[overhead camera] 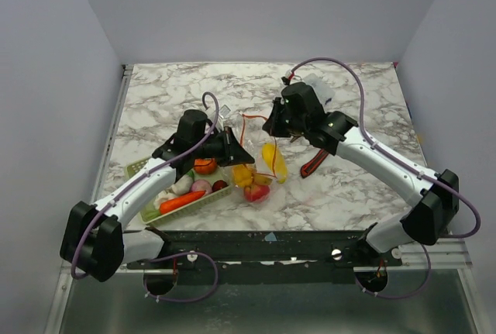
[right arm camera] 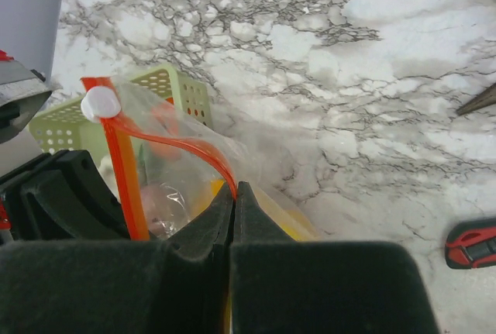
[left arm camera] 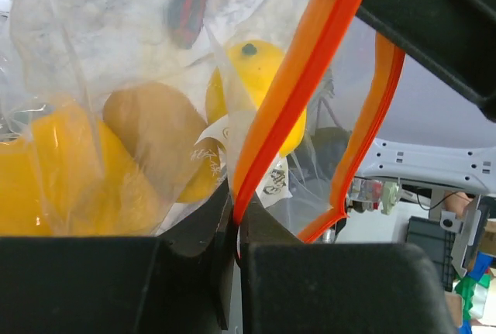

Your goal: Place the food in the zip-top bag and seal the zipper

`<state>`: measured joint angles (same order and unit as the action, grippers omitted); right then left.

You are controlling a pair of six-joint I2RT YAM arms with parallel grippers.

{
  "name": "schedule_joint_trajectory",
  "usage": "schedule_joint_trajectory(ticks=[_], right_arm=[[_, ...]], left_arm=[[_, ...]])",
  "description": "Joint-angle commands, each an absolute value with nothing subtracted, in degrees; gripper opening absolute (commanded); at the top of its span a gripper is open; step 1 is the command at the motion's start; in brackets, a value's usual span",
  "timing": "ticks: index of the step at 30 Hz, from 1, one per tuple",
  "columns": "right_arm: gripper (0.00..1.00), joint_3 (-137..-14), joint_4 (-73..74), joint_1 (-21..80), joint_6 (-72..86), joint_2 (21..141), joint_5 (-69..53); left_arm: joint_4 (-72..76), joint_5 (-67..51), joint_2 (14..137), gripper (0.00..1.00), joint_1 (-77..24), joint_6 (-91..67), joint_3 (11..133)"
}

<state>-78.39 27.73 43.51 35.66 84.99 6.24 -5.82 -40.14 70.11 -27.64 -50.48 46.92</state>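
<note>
Grey walls (overhead camera: 46,117) enclosed my white marbled counter (overhead camera: 194,94); mid-frame, my left tool (left arm camera: 235,222) and right tool (right arm camera: 234,194) each clamped, it seemed, on the zipper (left arm camera: 298,78).

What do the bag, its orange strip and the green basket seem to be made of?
The zip-top bag looks like thin clear plastic film: it wrinkles and the food shows through. The zipper seems a thicker, smooth, opaque orange plastic strip. The basket looks like rigid pale green plastic, moulded with rows of holes.
</note>
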Motion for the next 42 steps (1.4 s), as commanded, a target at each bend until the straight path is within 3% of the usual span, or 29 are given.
schedule_joint_trajectory(ticks=[1,10,15,21,27,36,39,42], right_arm=[[0.00,-81.07,30.07,43.68,33.80,80.75,10.28],[0.00,-81.62,30.23,43.62,33.22,74.11,13.29],[0.00,-76.40,26.29,43.67,33.53,76.98,11.27],[0.00,-78.87,30.14,43.64,32.41,82.78,13.85],[0.00,-80.74,27.36,43.68,32.02,76.84,9.46],[0.00,-77.34,26.94,43.64,31.59,79.52,14.64],[0.00,-80.57,29.09,43.67,31.79,79.97,12.97],[0.00,-82.86,29.46,43.67,32.15,77.61,10.74]], left_arm=[[-2.11,-43.58,65.33,0.07,-27.54,-50.48,48.11],[-1.77,-42.94,66.36,0.06,-27.49,-52.22,48.37],[5.32,-44.65,69.48,0.04,-27.81,-55.57,44.11],[-0.88,-44.81,70.19,0.09,-27.84,-51.14,48.73],[-6.53,-43.10,68.22,0.12,-27.47,-47.47,51.18],[-11.47,-39.39,67.10,0.12,-25.65,-42.78,50.02],[-16.74,-40.21,68.26,0.05,-25.14,-39.91,52.56],[-14.89,-39.13,63.16,0.04,-25.11,-40.74,51.87]])
